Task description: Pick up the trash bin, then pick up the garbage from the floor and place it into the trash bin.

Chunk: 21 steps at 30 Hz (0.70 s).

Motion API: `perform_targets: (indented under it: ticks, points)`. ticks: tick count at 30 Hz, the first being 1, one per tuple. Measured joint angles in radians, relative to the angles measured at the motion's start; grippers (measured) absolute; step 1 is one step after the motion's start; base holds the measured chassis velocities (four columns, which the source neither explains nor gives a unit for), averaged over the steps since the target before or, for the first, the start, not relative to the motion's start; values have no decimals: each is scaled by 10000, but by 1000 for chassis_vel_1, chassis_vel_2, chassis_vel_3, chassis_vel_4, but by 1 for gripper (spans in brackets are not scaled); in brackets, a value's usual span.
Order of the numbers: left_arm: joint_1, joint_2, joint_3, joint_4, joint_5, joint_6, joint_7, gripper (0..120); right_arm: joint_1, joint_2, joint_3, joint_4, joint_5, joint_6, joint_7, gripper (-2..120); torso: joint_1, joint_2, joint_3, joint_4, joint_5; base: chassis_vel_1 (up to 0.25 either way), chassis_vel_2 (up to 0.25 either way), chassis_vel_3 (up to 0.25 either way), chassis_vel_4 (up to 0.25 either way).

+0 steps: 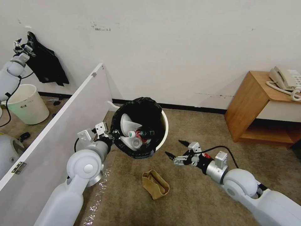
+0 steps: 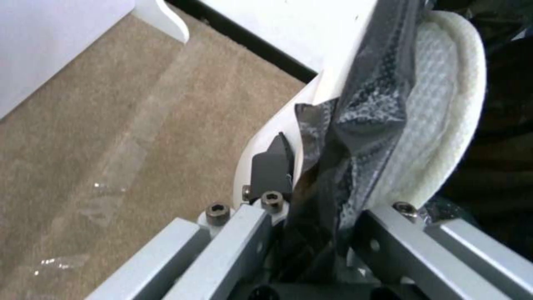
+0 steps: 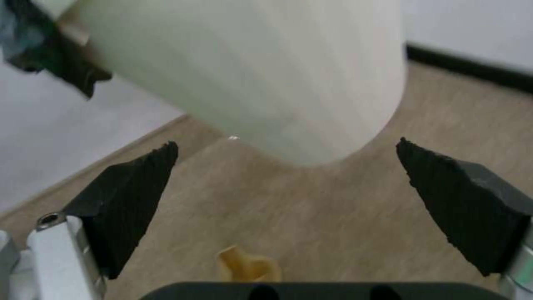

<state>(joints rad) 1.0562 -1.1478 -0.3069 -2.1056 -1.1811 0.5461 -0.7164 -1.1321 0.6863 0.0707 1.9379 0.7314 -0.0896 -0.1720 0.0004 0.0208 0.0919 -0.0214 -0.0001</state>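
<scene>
Both arms are glossy white shells with rounded, ball-like joints and a short silver metal cuff ahead of each wrist. A black cable loops over the right forearm, and small white boxy modules sit on both wrists. The left hand (image 1: 115, 135) has pale grey square-section metal links fastened with dark hex-socket screws. The right hand (image 1: 177, 149) carries black, wedge-shaped, rough-edged fingertips (image 3: 129, 196) on silver mounts.
</scene>
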Motion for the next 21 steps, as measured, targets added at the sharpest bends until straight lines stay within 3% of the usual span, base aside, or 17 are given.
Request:
perform_targets:
  ticks: [8,14,21]
  points:
    - [-284,-65,39,280,254,62,378,1,320,56,-890,-114,919,-628,184,100,0,0,0,0,0,0,0,0,0]
    - [-935,-314,250,833,808,-28,1018,1,948,447,-2022,-307,2469,-1566,1012,100,0,0,1,-1,0,0,0,0,0]
    - [-1063,-463,297,989,1221,-166,1379,1,1422,888,-2557,-564,3709,-2529,1754,100,0,-1,0,1,0,0,0,0,0]
